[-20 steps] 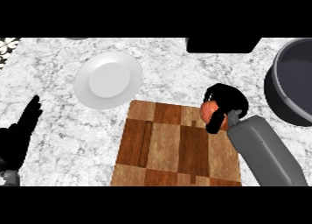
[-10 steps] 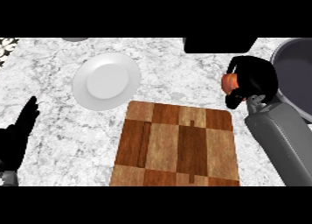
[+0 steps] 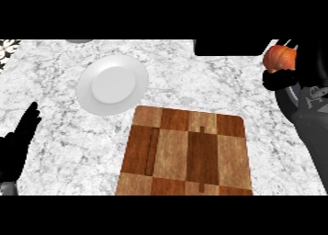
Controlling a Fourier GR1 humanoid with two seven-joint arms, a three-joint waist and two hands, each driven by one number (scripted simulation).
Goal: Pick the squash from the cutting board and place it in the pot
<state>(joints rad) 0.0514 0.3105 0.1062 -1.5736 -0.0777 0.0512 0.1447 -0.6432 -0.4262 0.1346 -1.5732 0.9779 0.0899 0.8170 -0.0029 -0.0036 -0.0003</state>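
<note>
Squash clasped in curled right hand, beside pot rim, well apart from cutting board.

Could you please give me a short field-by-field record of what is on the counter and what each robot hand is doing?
squash: orange, held at the upper right, off the board
right robot hand: curled round the squash, by the pot
left robot hand: open, fingers up, resting at the lower left
cutting board: wooden, centre, nothing on it
pot: dark, right edge, mostly hidden by the arm
plate: white, beyond the board's left corner
</note>
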